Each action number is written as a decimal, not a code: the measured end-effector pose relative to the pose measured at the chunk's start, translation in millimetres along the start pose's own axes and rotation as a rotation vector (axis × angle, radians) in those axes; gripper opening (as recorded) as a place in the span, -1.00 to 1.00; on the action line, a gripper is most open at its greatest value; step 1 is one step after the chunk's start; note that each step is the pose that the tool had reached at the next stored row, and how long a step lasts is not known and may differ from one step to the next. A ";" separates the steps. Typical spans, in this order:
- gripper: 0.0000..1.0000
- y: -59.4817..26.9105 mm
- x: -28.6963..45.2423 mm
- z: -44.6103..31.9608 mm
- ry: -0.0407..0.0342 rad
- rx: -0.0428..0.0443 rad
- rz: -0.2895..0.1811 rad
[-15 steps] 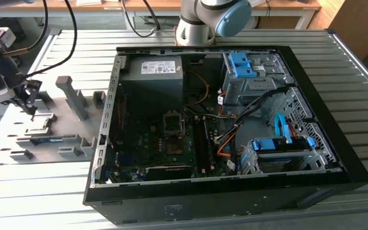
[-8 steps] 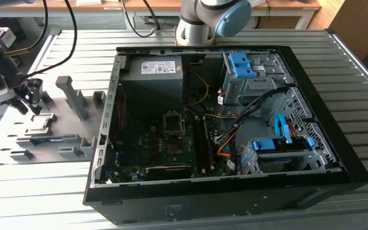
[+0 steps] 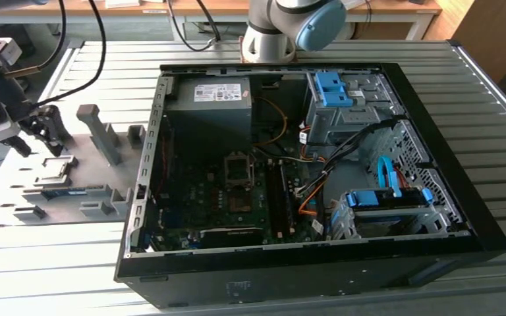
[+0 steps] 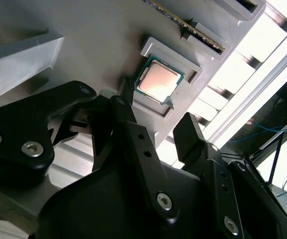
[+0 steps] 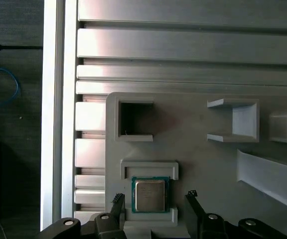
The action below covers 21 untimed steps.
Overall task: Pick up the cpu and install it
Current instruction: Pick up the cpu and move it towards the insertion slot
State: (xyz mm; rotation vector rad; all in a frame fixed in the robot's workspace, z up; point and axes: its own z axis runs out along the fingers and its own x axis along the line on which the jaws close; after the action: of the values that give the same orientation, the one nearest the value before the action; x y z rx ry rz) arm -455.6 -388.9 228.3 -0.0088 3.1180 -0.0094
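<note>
Grey tray (image 5: 193, 124) with cpu (image 5: 150, 195) on slatted table (image 5: 183, 45).

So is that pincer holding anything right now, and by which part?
Nothing is held. The open pincer hangs over the cpu, fingers clear of its edges; the cpu lies in its grey holder.

The cpu (image 5: 150, 195) has a dull silver-grey metal face edged by green board. Its tray (image 5: 193, 164) looks like matt grey plastic, faintly grainy. The table (image 5: 183, 45) is ribbed bare metal with a satin sheen. The tool (image 4: 153, 109) is matt black with bright metal screw heads. The computer case (image 3: 323, 276) is smooth matt black.
</note>
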 end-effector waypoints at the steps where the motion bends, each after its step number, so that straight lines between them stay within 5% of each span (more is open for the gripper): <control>1: 0.18 0.0 0.0 0.0 0.0000 0.0000 0.000; 21: 0.18 -4.6 0.7 25.3 0.0011 -0.0015 -0.076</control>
State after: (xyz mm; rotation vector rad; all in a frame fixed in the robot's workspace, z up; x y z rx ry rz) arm -455.7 -393.6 203.0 -0.1271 3.1168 -0.0083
